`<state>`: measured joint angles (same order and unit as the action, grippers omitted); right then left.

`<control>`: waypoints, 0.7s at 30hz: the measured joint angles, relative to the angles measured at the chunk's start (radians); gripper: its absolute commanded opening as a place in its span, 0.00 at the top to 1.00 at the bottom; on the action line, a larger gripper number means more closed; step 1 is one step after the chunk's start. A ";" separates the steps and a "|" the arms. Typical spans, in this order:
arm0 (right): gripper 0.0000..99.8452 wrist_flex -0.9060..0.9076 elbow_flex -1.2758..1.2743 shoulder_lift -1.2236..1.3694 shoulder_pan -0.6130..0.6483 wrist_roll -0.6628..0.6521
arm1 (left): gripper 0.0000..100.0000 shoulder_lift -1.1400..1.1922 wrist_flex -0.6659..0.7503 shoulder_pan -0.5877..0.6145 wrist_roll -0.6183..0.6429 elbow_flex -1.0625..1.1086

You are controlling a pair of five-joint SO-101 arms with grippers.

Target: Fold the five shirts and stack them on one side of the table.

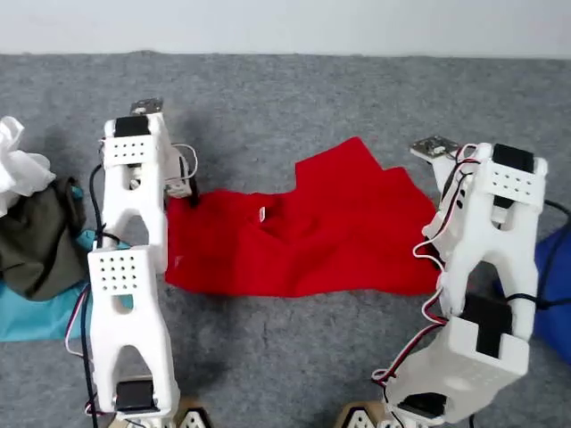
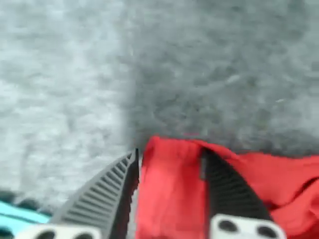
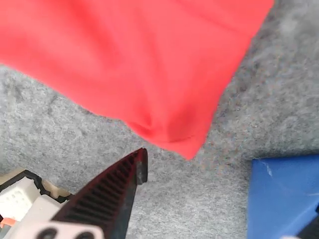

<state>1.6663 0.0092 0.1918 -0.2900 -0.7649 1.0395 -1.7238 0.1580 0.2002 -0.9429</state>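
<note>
We judge the job barely begun, with nothing folded or stacked. Of five shirts, one red shirt [image 1: 339, 232] lies spread mid-counter [image 1: 294, 98], one blue shirt [image 1: 553, 276] sits at the right edge, and one white shirt [image 1: 18, 165], one olive shirt [image 1: 40, 241] and one teal shirt [image 1: 36, 312] lie heaped at left. The left hand [image 2: 169, 159] stands open astride the red shirt's edge — the right hand [image 3: 219, 194] gapes wide, empty, by its corner.

This looks like a robotics lab or test room, not a home. The bench [image 1: 268, 98] is covered in plain grey felt and meets a bare white wall [image 1: 285, 22] behind the red shirt [image 1: 330, 223]. Flanking that shirt stand the left arm [image 1: 132, 285] and right arm [image 1: 486, 259], white printed plastic with wires [image 1: 428, 254] looping outside, their bases on the side of the shirt away from the wall.
</note>
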 measured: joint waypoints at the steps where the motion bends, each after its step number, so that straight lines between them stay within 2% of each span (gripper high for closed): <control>1: 0.50 0.003 0.000 0.000 0.000 0.000 | 0.76 -0.003 0.000 0.000 0.014 -0.014; 10: 0.50 0.003 0.000 0.000 0.000 0.002 | 0.76 -0.048 -0.003 -0.029 0.071 -0.109; 16: 0.50 0.003 0.000 0.000 0.000 0.002 | 0.76 -0.052 -0.003 -0.043 0.071 -0.109; 21: 0.50 0.003 0.000 0.000 0.000 0.002 | 0.76 -0.160 -0.003 -0.118 0.071 -0.028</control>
<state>1.6694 0.0092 0.1918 -0.2900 -0.7633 0.8800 -1.7269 0.0399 0.2708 -0.9705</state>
